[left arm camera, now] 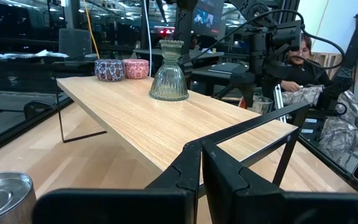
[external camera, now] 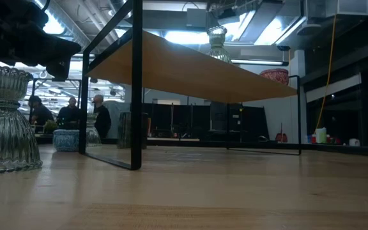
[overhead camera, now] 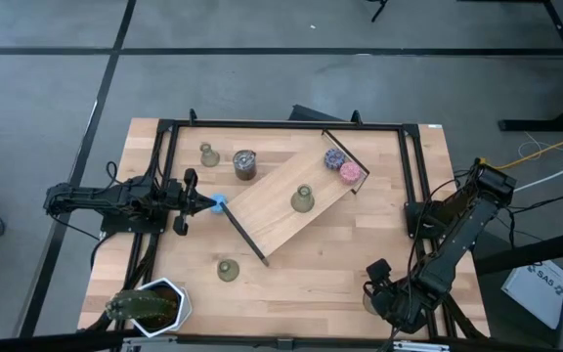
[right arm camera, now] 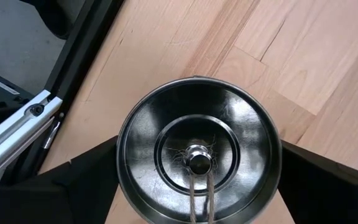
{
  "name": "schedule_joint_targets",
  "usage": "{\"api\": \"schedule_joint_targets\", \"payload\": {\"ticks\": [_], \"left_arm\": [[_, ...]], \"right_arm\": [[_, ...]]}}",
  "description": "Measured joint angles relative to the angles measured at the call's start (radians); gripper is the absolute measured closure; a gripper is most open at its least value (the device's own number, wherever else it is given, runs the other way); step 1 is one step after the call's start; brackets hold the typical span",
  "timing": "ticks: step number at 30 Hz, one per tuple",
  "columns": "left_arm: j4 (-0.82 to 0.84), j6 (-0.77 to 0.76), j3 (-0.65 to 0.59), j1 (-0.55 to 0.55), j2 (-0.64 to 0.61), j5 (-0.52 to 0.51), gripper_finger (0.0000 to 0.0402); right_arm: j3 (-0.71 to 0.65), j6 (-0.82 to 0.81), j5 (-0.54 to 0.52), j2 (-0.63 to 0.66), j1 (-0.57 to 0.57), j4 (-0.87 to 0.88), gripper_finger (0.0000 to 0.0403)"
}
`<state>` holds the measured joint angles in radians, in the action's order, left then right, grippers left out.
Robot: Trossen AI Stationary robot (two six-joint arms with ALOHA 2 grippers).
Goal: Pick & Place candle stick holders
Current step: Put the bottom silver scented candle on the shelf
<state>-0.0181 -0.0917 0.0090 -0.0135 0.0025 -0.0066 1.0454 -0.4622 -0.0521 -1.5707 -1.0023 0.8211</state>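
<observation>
Starting at centre left of the high view, my left gripper [overhead camera: 201, 202] has its jaws together on nothing, tips just beside a small blue puck [overhead camera: 219, 202]. Three candle stick holders stand upright, necks up. One [overhead camera: 208, 154] is above those jaws. One [overhead camera: 227, 269] is on the bare table [overhead camera: 311, 284] at lower centre. The third [overhead camera: 302, 199] is on the slanted wooden shelf [overhead camera: 267, 210] at centre. All three are nearer the left arm. A tin [overhead camera: 244, 164] with a silver lid sits beside the upper holder. Two glittery pucks [overhead camera: 333, 157] [overhead camera: 349, 173] rest at the shelf's upper end. At lower right, my right gripper [overhead camera: 384, 293] has its jaws wide apart around a silver tin [right arm camera: 197, 155] holding only a wick. I cannot tell whether they touch it. The holders lie well off to its left.
</observation>
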Motion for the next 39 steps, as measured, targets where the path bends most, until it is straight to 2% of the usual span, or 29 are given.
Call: {"api": "schedule_joint_targets", "payload": {"ticks": [12, 17, 29, 39], "left_arm": [[0.000, 0.000, 0.000, 0.000, 0.000, 0.000, 0.0389], [0.000, 0.000, 0.000, 0.000, 0.000, 0.000, 0.0391], [0.000, 0.000, 0.000, 0.000, 0.000, 0.000, 0.0391], [0.000, 0.000, 0.000, 0.000, 0.000, 0.000, 0.0390]], "right_arm": [[0.102, -0.001, 0.043, 0.000, 0.050, 0.072, 0.0033], [0.175, -0.003, 0.086, 0.000, 0.109, 0.161, 0.0033], [0.388, -0.005, 0.117, 0.000, 0.269, 0.365, 0.0033], [0.513, -0.013, 0.121, -0.008, 0.394, 0.422, 0.0033]]}}
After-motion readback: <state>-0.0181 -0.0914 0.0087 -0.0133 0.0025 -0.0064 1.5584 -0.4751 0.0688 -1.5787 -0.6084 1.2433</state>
